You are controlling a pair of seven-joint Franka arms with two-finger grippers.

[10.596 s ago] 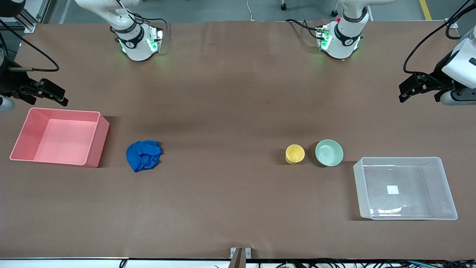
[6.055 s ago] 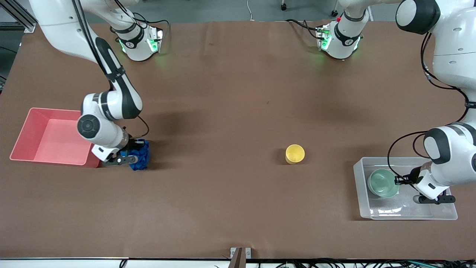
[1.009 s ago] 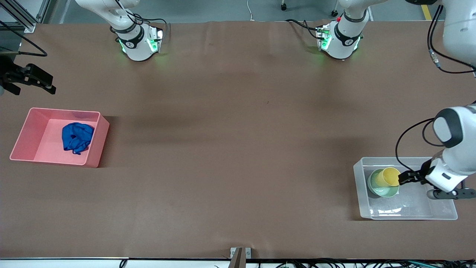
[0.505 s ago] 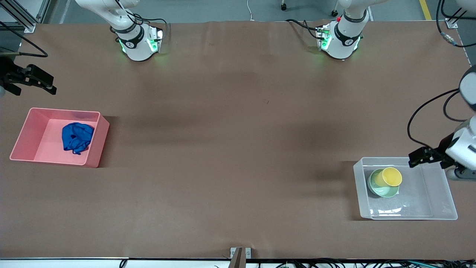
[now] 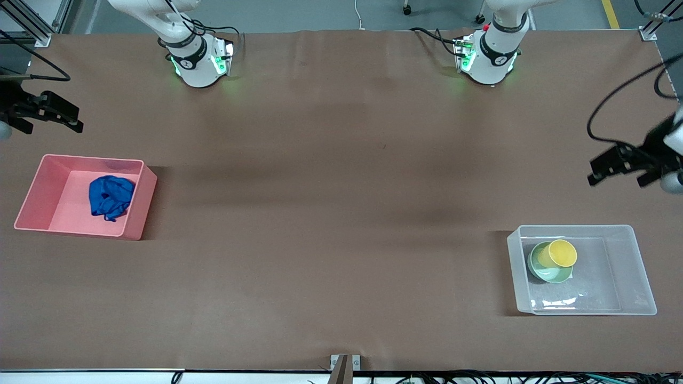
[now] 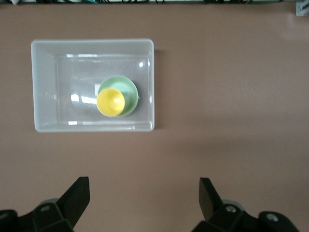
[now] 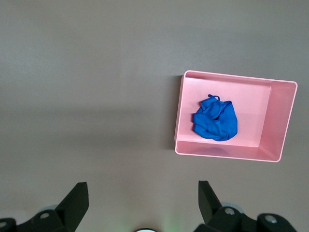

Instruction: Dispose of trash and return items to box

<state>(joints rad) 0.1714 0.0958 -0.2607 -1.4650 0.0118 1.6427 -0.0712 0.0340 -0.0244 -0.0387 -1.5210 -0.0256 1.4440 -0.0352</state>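
The blue wad of trash [image 5: 110,196] lies in the pink bin [image 5: 32,188]; it also shows in the right wrist view [image 7: 215,120]. The yellow cup [image 5: 559,253] leans tilted in the mint-green bowl [image 5: 544,269], both inside the clear box [image 5: 629,269]; the left wrist view shows the cup [image 6: 110,102], the bowl [image 6: 127,89] and the box [image 6: 46,87]. My left gripper [image 5: 605,166] is open and empty, up in the air over bare table at the left arm's end. My right gripper [image 5: 64,117] is open and empty, up in the air over the table edge at the right arm's end.
The two arm bases [image 5: 198,58] [image 5: 488,56] stand along the table edge farthest from the front camera. The brown table [image 5: 331,213] stretches between the pink bin and the clear box. A small metal bracket [image 5: 344,365] sits at the table edge nearest the front camera.
My left gripper has let go of the yellow cup, risen out of the clear box and drawn back toward the left arm's end. The right gripper has barely moved.
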